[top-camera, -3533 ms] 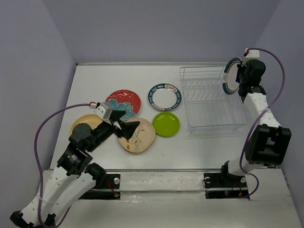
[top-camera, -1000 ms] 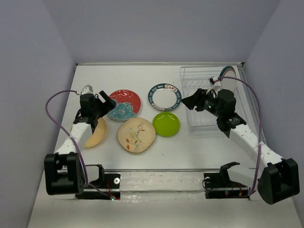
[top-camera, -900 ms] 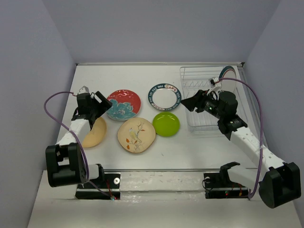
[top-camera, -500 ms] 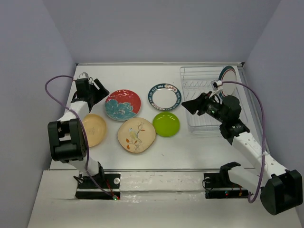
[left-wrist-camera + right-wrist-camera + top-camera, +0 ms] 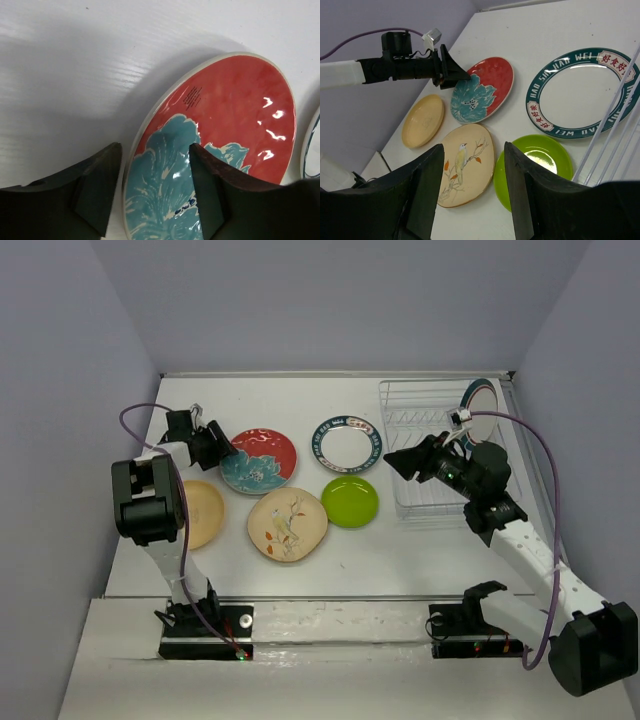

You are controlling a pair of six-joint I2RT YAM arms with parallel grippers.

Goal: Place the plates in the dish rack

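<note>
The left pincer (image 5: 154, 152) is spread, one finger on each side of the rim of the red plate (image 5: 225, 115), which lies on the tabletop (image 5: 75, 60); whether the pads touch it cannot be told. The right pincer (image 5: 472, 150) hangs spread, holding nothing, by the left wall of the dish rack (image 5: 420, 400). Below and ahead of it lie the lime green plate (image 5: 535, 162), the bird plate (image 5: 462, 165), the tan plate (image 5: 422, 120) and a teal-rimmed plate (image 5: 580, 92). Behind it, a second teal-rimmed plate (image 5: 478, 400) stands on edge in the rack's far right corner.
</note>
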